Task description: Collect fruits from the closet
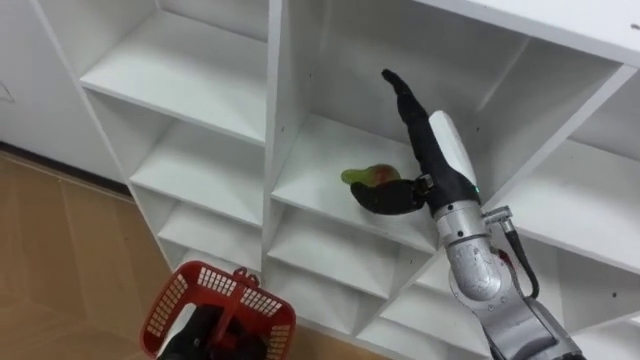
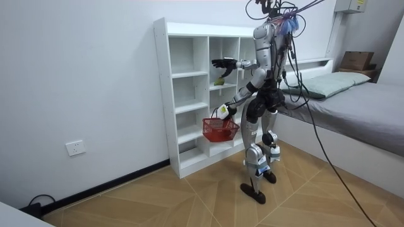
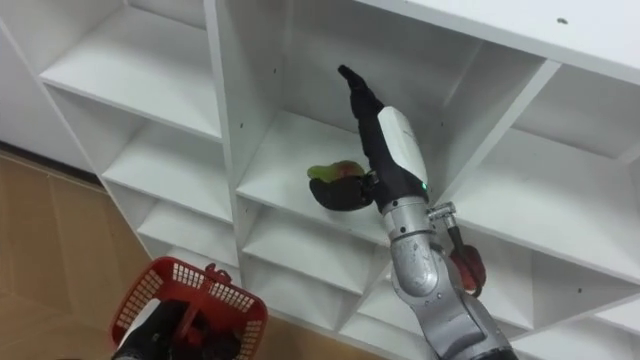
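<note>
Shelving in white makes up the closet (image 1: 272,100), an open-fronted grid of compartments, and the robot stands upright on the wooden floor right in front of it. One compartment in the closet's middle column, in its upper half, holds the fruit (image 1: 368,176). It lies on that compartment's board, towards the front edge. It is small and rounded, yellow-green with a reddish blush on the side facing the robot.

The right hand (image 1: 415,140) is reached into the same compartment. Its fingers (image 1: 400,95) are stretched straight towards the closet's back panel and the thumb is spread low, just beside the fruit on its front side. The hand is open and grips nothing. I cannot tell whether the thumb touches the fruit.

Below the fruit's compartment, towards the closet's foot, hangs a red plastic basket (image 1: 170,300) with latticed walls. The left hand (image 1: 208,330) is closed round its handle and carries it. That hand covers most of the basket's inside, so I cannot tell what lies in it.

In a closet compartment lower than the fruit's and one column to the right, a dark red thing (image 3: 467,268) shows just beside the right forearm. It is too hidden to tell what it is.
</note>
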